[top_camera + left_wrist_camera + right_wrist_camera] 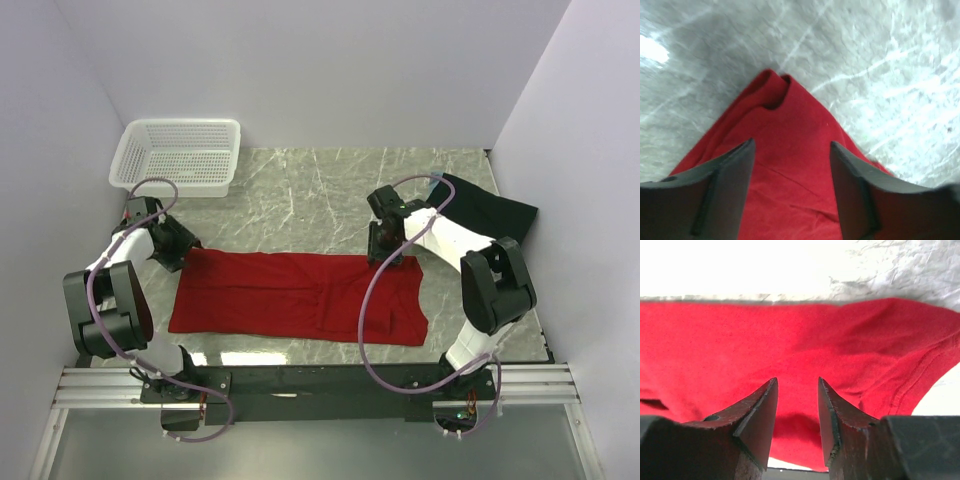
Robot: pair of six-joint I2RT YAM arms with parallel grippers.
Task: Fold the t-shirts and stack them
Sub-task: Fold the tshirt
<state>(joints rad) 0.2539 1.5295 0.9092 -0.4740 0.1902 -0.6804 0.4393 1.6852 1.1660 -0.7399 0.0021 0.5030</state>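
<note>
Marble worktop bearing a red t-shirt folded lengthwise on its near half; white mesh basket far left; black t-shirt far right; left fingers released above the red corner, right fingers released above its far edge

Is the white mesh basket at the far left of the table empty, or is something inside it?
Empty. In the top view the white mesh basket shows only its own mesh floor and walls.
</note>
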